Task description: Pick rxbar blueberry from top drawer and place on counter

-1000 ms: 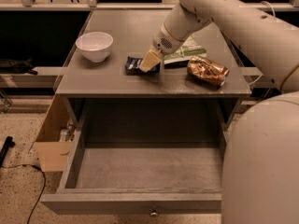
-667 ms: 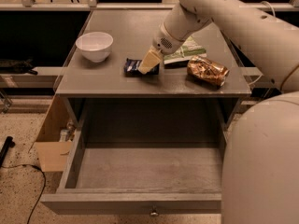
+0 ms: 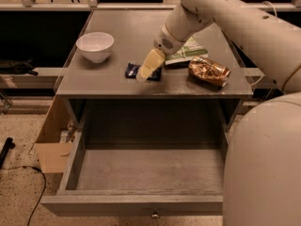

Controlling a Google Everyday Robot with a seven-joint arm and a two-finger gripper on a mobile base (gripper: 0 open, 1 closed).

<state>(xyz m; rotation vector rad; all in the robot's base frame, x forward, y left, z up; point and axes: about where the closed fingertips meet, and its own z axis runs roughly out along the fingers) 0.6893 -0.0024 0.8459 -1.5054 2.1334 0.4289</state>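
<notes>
The rxbar blueberry lies flat on the counter, near its front edge. My gripper reaches down from the upper right and sits right over the bar's middle, hiding part of it. The dark wrapper shows on both sides of the gripper. The top drawer is pulled wide open below the counter, and nothing shows on the visible part of its floor.
A white bowl stands at the counter's left. A green snack bag and a shiny orange-brown packet lie to the right of the bar. An open cardboard box sits on the floor left of the drawer. My pale body fills the lower right.
</notes>
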